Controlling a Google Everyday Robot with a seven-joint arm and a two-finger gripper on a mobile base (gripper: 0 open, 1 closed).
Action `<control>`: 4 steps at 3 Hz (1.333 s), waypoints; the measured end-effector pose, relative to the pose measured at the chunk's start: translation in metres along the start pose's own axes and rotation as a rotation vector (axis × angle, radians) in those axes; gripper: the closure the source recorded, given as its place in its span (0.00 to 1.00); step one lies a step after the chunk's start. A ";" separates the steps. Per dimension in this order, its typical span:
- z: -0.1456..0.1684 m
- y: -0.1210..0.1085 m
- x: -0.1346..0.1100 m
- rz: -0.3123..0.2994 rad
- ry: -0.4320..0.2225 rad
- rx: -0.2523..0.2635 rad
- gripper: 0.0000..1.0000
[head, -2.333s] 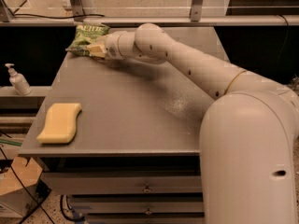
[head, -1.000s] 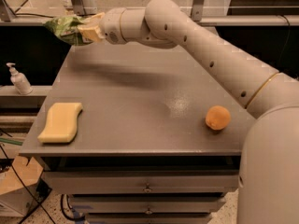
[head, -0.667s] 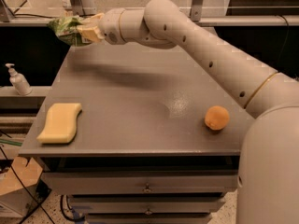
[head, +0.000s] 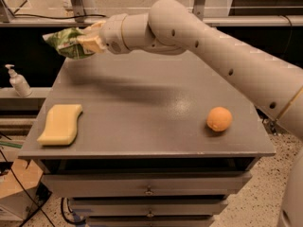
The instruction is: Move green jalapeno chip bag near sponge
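The green jalapeno chip bag [head: 65, 42] is crumpled and held in the air above the table's back left corner. My gripper [head: 89, 41] is shut on the bag's right side, and the arm reaches in from the right. The pale yellow sponge [head: 61, 123] lies flat on the grey table [head: 142, 108] near its front left edge, well below and in front of the bag. The bag and sponge are apart.
A round orange fruit [head: 219, 118] sits on the table at the right. A soap dispenser bottle [head: 18, 81] stands on a shelf left of the table. Drawers run below the table top. Metal frame posts stand behind the table.
The bag was lifted off the table's back edge and carried left and up. Since a second ago it has drifted slightly lower and toward the front.
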State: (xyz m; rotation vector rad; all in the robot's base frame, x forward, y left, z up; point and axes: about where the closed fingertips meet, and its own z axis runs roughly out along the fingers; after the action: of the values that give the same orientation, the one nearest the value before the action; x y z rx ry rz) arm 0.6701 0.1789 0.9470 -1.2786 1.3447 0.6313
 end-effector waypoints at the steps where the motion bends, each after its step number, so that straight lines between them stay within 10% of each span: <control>1: -0.018 0.047 0.008 -0.005 0.027 -0.016 1.00; 4: -0.071 0.130 0.051 0.085 0.057 -0.023 0.37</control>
State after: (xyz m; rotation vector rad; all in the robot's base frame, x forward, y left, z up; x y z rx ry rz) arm 0.5373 0.1329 0.8777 -1.2717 1.4487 0.6756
